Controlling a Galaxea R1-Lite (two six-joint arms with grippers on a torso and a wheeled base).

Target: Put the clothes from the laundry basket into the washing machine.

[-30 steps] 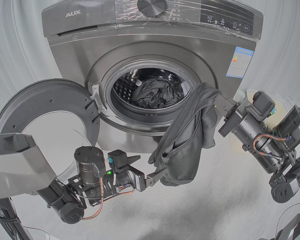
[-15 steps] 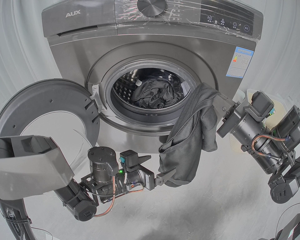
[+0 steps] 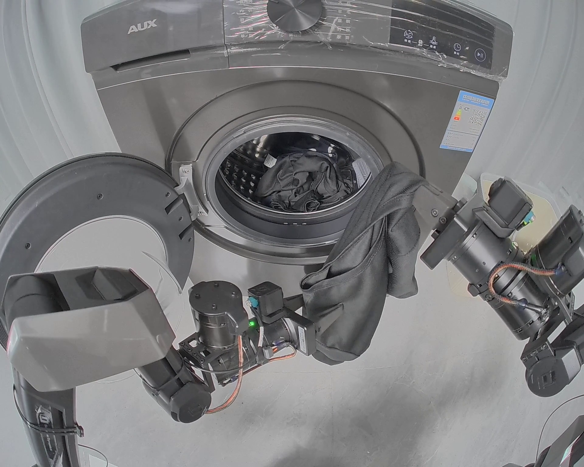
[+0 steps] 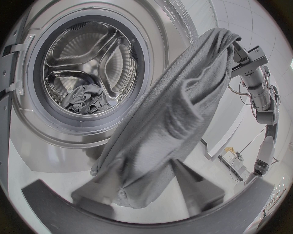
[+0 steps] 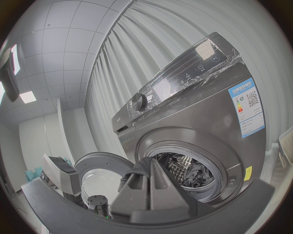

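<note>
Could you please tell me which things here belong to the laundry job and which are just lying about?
Job: grey garment, right claw shut on it, left claw open at its lower end, washing machine, open door, clothes in drum.
Lying about: curtain, energy label, dial.

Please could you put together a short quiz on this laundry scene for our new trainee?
1. True or false: the door of the washing machine stands open.
2. What lies in the drum? A: nothing. B: dark clothes. C: a white towel.
3. Which arm's jaws are shut on the top of the hanging grey garment?

Key: 1 true; 2 B; 3 the right arm's jaws.
</note>
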